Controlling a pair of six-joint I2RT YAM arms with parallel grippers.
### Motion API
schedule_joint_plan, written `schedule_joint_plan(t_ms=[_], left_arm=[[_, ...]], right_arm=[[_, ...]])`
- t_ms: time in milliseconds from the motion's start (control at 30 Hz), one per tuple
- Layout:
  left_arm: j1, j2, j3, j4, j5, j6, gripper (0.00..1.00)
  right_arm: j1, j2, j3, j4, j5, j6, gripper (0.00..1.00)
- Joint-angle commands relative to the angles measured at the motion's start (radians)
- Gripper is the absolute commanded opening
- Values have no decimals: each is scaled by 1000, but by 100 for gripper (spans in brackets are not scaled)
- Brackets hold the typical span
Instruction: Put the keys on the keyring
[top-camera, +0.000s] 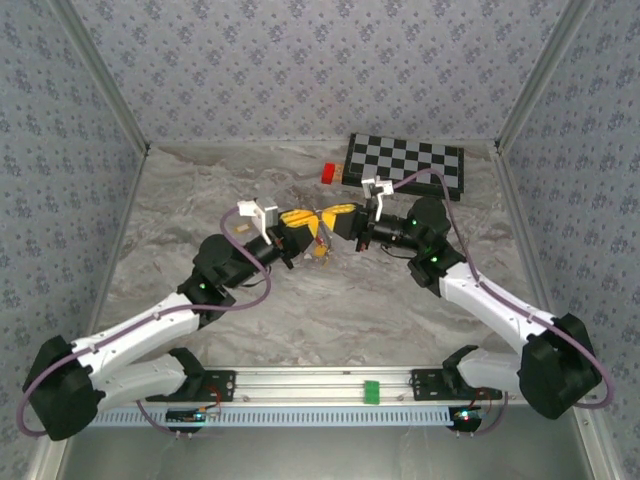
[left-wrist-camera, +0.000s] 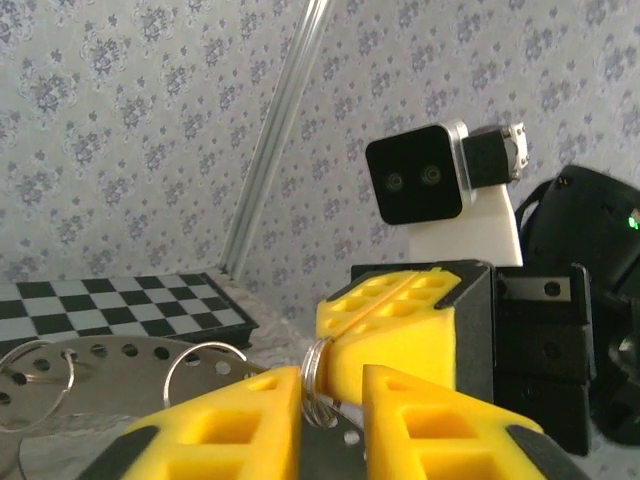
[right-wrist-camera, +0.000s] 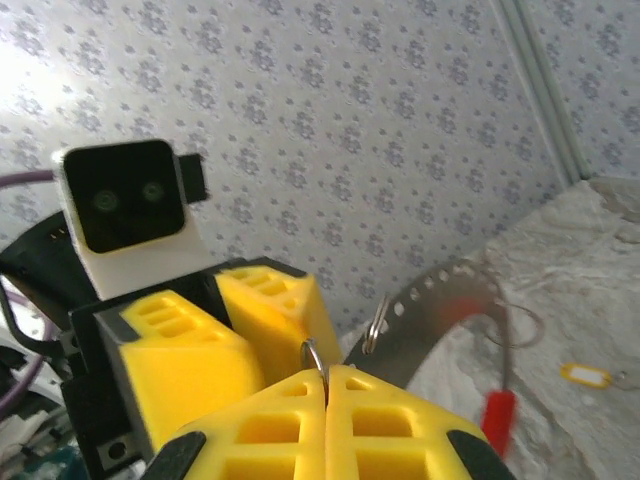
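Your right gripper (right-wrist-camera: 326, 382) has its yellow fingers pressed together on a small wire ring (right-wrist-camera: 313, 353), and most of that ring is hidden between them. Your left gripper (left-wrist-camera: 332, 402) has a small gap between its fingers. The ring and a dark bit of metal sit in that gap, and you cannot tell if it is squeezing anything. The keyring (right-wrist-camera: 432, 298), a grey band with holes and a blurry red patch, curves up in the air just beside both grippers, above the middle of the table (top-camera: 330, 320). Its lower end is hidden behind the right fingers. One key (right-wrist-camera: 586, 375) with a yellow head lies on the table, well apart from the grippers and too blurry to see well. From above, the two grippers meet tip to tip, and something small and yellow hangs under them, too tiny to name. At the far edge lies a chessboard (top-camera: 405, 163), with a red block (top-camera: 328, 173) just beside it.
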Motion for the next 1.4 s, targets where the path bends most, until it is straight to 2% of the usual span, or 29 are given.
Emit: schedule_joint_plan(t_ms=[0,167,500,867,1367], left_arm=[[35,-80,76,-121,46,12,28],[95,-117,134,-316,142,31,32],[107,-76,203,-529,211,120,31],[136,7,212,-506,343,118,31],[144,58,215,-456,408,121,29]], right_arm=[[-11,-45,76,-265,28,-204,0],[-4,-44,135,-467,56,-346,0],[39,-15,240,-703,83,-533,0],[59,-11,247,-728,60,-567,0],[59,-13,233,-696,1,-550,0]])
